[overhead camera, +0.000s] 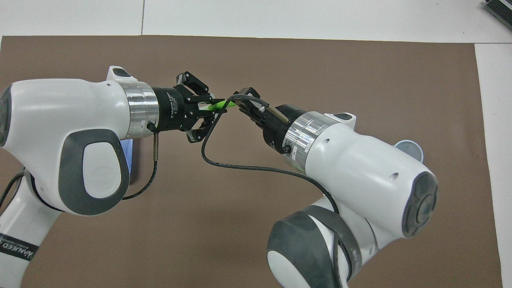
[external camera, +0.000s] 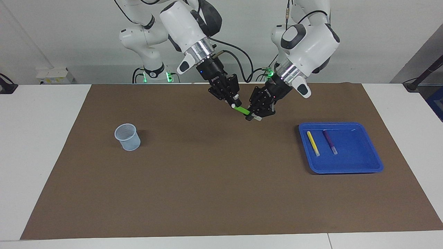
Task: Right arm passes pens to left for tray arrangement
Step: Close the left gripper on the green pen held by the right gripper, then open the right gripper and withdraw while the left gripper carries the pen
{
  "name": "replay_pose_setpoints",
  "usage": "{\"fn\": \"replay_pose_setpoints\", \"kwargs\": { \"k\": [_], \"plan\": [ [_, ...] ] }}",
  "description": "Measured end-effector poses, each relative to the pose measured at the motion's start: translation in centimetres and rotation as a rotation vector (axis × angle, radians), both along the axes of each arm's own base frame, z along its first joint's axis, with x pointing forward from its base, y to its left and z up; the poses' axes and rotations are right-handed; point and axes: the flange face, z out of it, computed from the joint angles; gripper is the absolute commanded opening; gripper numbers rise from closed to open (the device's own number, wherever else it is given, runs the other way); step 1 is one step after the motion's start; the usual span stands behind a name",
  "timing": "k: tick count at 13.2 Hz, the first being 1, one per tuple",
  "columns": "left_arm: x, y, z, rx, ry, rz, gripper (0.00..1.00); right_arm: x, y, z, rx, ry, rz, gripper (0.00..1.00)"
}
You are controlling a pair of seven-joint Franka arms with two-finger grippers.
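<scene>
Both pincers meet over the brown mat point(external camera: 207, 180), up in the air, toward the right arm's end from the blue tray point(external camera: 375, 165). Your left gripper point(external camera: 254, 117) is clamped on the pale cap end of the green pen point(external camera: 241, 110), its fingertips drawn together around it. Your right gripper point(external camera: 234, 103) sits at the pen's other end; you cannot tell whether its fingers still pinch it.

Count with me: two white jointed arms, each with a silver wrist ring and a black two-finger gripper. Three slim, straight pens: the green one between the grippers, plus a yellow pen point(external camera: 313, 143) and a purple pen point(external camera: 330, 141) lying side by side, apart, in the tray. One tray, shallow glossy plastic, roughly square with rounded corners and a raised rim. One small translucent cup point(external camera: 127, 137), round and tapered, stands upright on the mat, well apart from the tray toward the right arm's end. One matte mat covers the white table point(external camera: 41, 145).
</scene>
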Motion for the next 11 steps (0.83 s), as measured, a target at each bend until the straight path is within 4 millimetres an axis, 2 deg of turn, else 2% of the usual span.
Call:
{"fn": "replay_pose_setpoints", "kwargs": {
  "k": [2, 5, 8, 11],
  "plan": [
    [0.2, 0.4, 0.0, 0.009, -0.008, -0.007, 0.0, 0.4, -0.7, 0.6, 0.006, -0.008, -0.012, 1.0],
    [0.7, 2.1, -0.5, 0.043, -0.033, -0.072, 0.0, 2.1, -3.6, 0.3, -0.057, 0.007, 0.006, 1.0],
    [0.9, 6.1, -1.3, 0.148, -0.094, -0.312, 0.0, 3.4, -7.3, -1.0, -0.211, 0.023, 0.151, 1.0],
    [0.2, 11.1, -2.0, 0.285, -0.161, -0.633, 0.0, 3.7, -10.7, -2.1, -0.329, 0.079, 0.304, 1.0]
  ]
}}
